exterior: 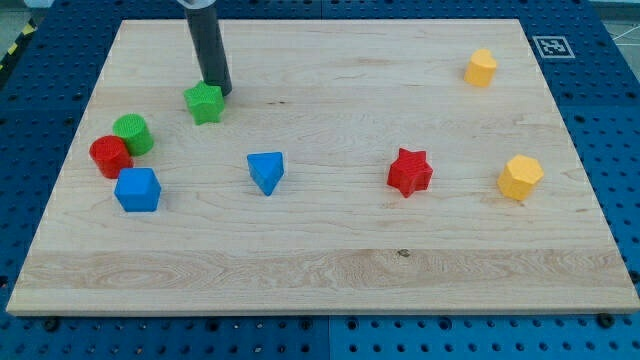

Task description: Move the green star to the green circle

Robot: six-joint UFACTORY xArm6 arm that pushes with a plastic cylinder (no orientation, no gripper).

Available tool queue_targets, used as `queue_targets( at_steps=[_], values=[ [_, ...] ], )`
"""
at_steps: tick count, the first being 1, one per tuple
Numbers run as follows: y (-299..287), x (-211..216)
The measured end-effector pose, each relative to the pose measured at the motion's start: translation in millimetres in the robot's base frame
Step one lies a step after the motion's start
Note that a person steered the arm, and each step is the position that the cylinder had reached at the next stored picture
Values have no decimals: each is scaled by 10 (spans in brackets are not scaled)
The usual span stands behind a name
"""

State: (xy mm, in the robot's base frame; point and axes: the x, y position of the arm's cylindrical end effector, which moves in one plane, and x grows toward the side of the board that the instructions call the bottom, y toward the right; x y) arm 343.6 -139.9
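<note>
The green star [204, 103] lies on the wooden board [330, 240] at the upper left. The green circle [132, 133] lies below and to the left of it, a short gap away, touching a red circle [110, 156]. The dark rod comes down from the view's top, and my tip [220, 92] rests just above and to the right of the green star, touching or almost touching its upper right edge.
A blue cube [137, 189] sits below the red circle. A blue triangle [266, 171] lies near the middle, a red star [409, 171] to its right. Two yellow blocks lie at the right, one [481, 67] near the top and one [520, 177] lower.
</note>
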Motion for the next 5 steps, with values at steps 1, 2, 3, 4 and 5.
queue_targets(
  at_steps=[1, 2, 3, 4, 5],
  values=[
    [-102, 97],
    [53, 206],
    [103, 290],
    [102, 294],
    [72, 310]
  ],
)
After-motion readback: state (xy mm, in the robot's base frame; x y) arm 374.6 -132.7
